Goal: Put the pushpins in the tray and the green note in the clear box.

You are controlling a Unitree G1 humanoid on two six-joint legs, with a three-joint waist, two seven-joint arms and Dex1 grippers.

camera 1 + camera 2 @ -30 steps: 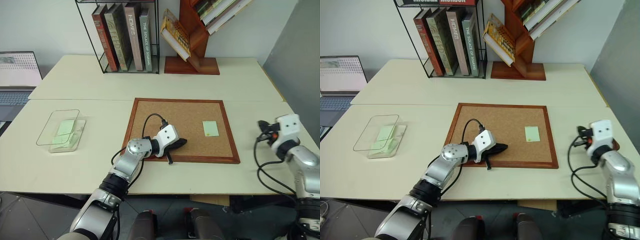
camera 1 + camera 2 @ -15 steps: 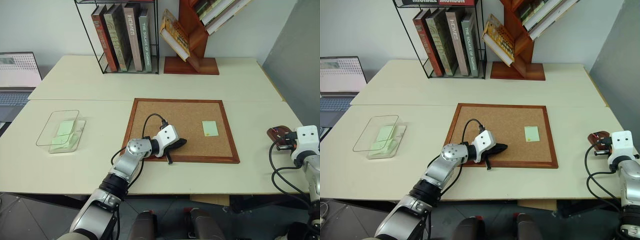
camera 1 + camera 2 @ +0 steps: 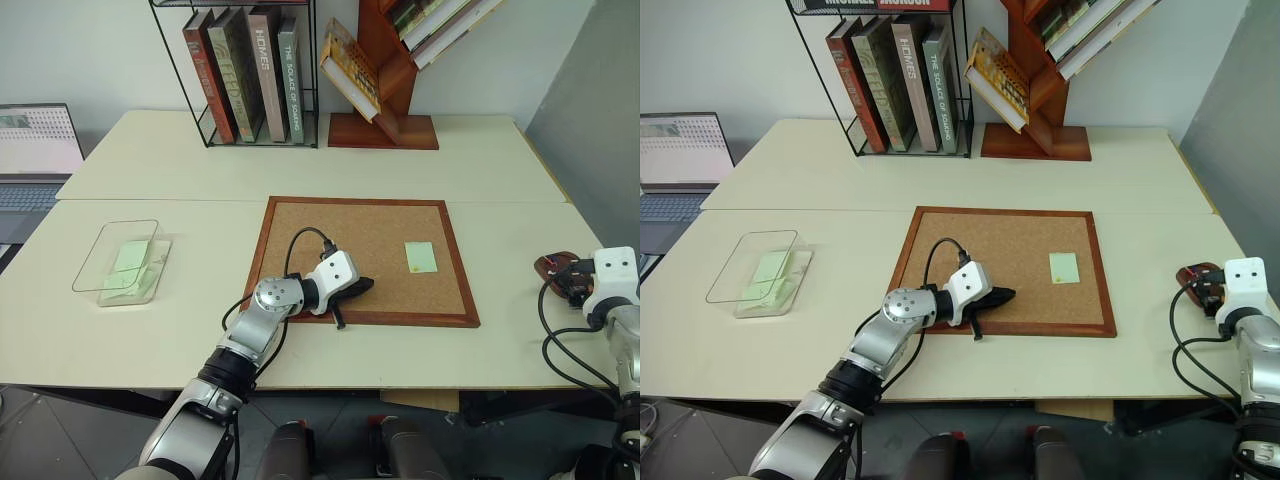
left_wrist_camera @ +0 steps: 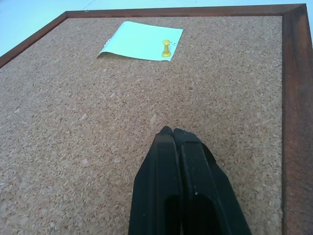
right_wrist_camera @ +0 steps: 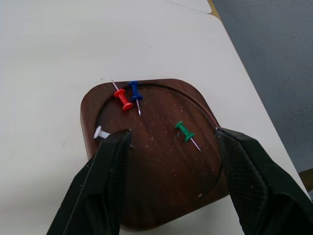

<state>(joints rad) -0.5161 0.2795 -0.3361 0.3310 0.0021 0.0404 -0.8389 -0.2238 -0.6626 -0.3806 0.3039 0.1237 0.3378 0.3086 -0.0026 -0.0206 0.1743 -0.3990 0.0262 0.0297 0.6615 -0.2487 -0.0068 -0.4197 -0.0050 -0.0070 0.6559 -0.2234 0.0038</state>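
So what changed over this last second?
The right gripper swung out to the right, over the tray, and its jaws opened above the pushpins. The left gripper, shut on the cork board, and the pinned note stayed put.

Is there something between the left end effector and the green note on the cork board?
Nothing visible: bare cork board lies between the shut left end effector and the green note. A yellow pushpin stands in the note near one edge.

- Cork board under the left claw, cream table around the board.
- Wire book rack (image 3: 240,70) and wooden slanted shelf (image 3: 385,60) beyond it, against a white wall (image 3: 80,50).
- Laptop (image 3: 35,150) far to its left.
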